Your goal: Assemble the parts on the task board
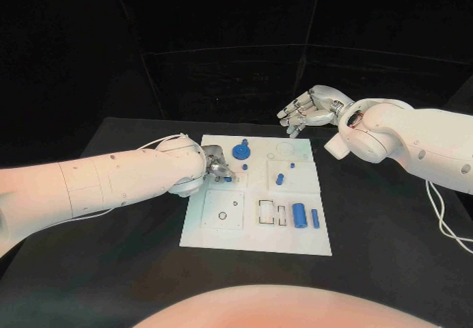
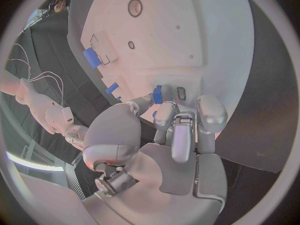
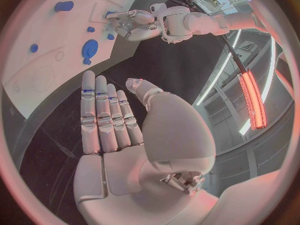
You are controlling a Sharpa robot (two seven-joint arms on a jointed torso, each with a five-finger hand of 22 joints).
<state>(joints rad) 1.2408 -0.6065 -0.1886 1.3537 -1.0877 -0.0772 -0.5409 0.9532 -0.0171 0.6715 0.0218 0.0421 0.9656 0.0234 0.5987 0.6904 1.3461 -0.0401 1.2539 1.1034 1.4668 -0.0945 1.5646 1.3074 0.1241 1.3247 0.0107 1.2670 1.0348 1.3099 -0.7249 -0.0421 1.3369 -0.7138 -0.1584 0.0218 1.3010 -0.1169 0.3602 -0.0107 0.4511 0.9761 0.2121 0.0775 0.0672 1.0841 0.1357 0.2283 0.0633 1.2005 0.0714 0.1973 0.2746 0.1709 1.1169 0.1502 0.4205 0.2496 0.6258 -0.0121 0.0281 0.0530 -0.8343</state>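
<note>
L hand point(image 1: 219, 169) pinches a small blue part point(image 2: 158, 94) at the task board point(image 1: 232, 236) 9 o'clock edge. R hand point(image 1: 305, 108) hovers off the board's 1 o'clock corner, fingers straight, holding nothing.

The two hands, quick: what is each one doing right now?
Left hand: pinching a small blue part at the task board.
Right hand: open, holding nothing.

Head camera high above task board point(image 1: 258, 232), both wrist cameras sharing it
</note>
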